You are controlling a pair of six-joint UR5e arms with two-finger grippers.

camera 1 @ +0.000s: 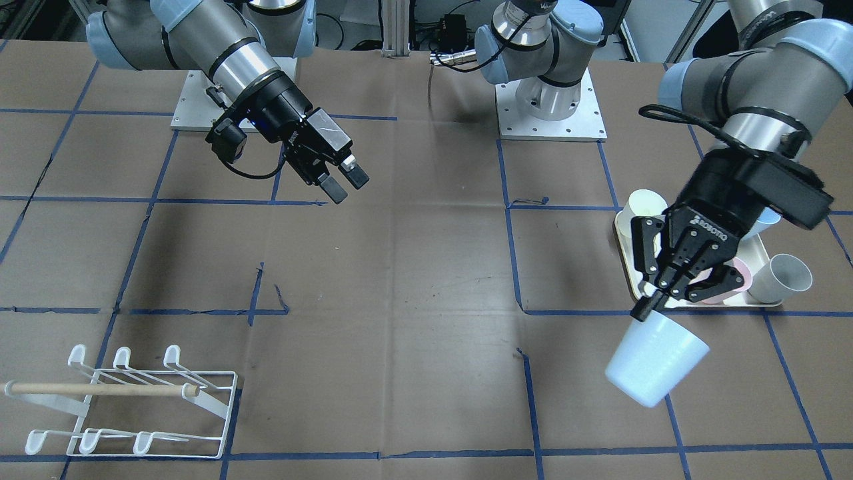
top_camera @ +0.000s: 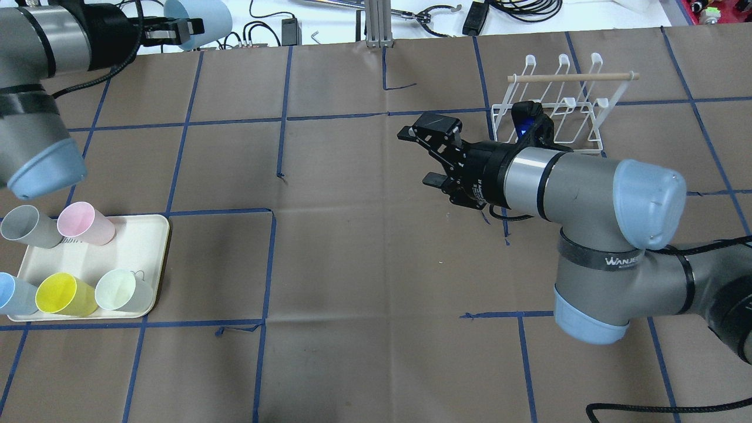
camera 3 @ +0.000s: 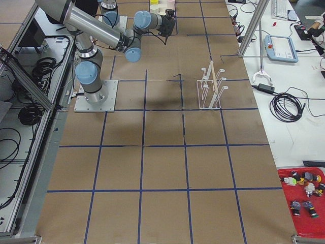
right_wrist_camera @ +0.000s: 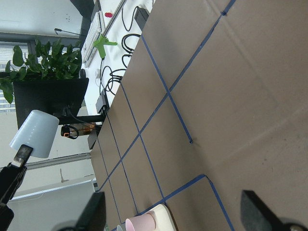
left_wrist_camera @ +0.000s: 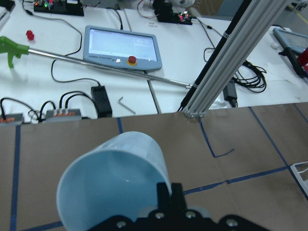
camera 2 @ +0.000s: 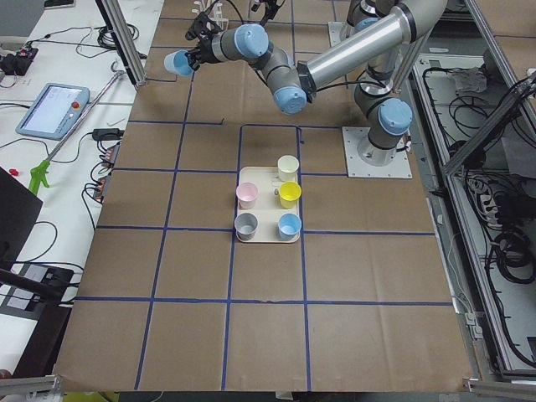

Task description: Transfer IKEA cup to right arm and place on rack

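My left gripper (top_camera: 176, 29) is shut on the rim of a pale blue IKEA cup (top_camera: 197, 23), held in the air over the table's far left edge. In the front view the cup (camera 1: 656, 367) hangs tilted below that gripper (camera 1: 648, 308). In the left wrist view the cup (left_wrist_camera: 115, 178) has one finger (left_wrist_camera: 166, 197) inside its rim. My right gripper (top_camera: 420, 155) is open and empty above mid-table, pointing toward the left arm, well apart from the cup. The white wire rack (top_camera: 558, 106) with its wooden dowel stands far right, empty; it also shows in the front view (camera 1: 133, 400).
A cream tray (top_camera: 132, 247) at the near left holds grey (top_camera: 26, 226), pink (top_camera: 85, 223), yellow (top_camera: 64, 294), pale green (top_camera: 120, 289) and blue (top_camera: 12, 294) cups. Brown paper with blue tape lines covers the table. A metal post stands at the far edge.
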